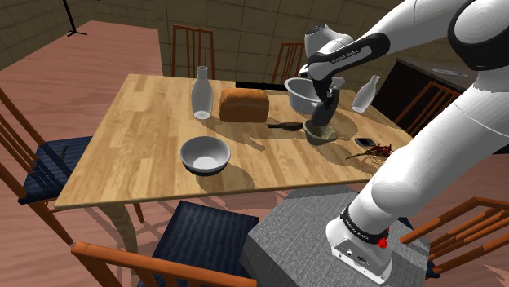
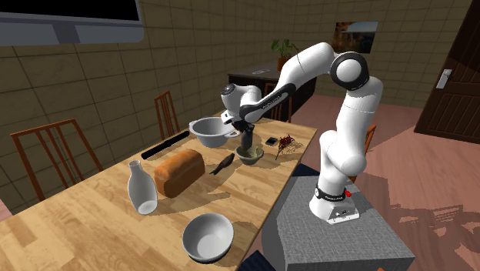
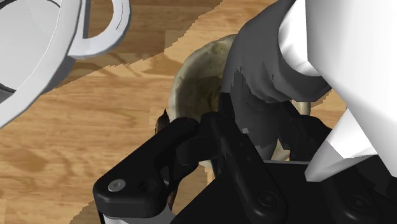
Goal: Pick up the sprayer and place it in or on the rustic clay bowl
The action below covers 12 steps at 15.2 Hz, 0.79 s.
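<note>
The clay bowl (image 1: pixel 320 132) (image 2: pixel 250 154) (image 3: pixel 194 83) is small and cream inside, and it sits near the table's end by the stand. My black gripper (image 1: pixel 326 116) (image 2: pixel 246 142) (image 3: pixel 245 127) hangs straight over it, with the sprayer's dark end down at the rim. The sprayer (image 1: pixel 366 94) is dark grey and white. It is in the gripper, over the clay bowl. In the wrist view its large dark grey and white body (image 3: pixel 347 57) sits close against the gripper and covers part of the bowl. It is clasped.
A grey handled bowl (image 1: pixel 300 94) (image 2: pixel 211 131) (image 3: pixel 38 51) stands right beside the clay bowl. A dark object (image 1: pixel 285 125) (image 2: pixel 223 163), bread loaf (image 1: pixel 244 105), pale bottle (image 1: pixel 201 92), white bowl (image 1: pixel 205 154), phone (image 1: pixel 365 143) and red twigs (image 1: pixel 380 152) share the table. Chairs surround it.
</note>
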Motion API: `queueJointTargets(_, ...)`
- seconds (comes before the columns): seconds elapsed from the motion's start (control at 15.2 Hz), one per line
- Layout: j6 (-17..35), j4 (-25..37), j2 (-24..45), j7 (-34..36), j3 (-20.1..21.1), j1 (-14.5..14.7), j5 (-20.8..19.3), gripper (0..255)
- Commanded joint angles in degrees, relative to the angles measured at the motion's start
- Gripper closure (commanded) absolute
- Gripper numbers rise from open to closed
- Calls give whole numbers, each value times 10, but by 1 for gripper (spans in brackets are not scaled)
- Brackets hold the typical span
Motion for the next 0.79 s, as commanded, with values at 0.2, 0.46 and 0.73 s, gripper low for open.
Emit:
queueJointTargets(0.2, 0, 0, 0, 0, 0, 0, 0, 0)
queueJointTargets(0.46, 0, 0, 0, 0, 0, 0, 0, 0)
queueJointTargets(0.73, -72, 42, -22, -6, 24, 18, 19, 0)
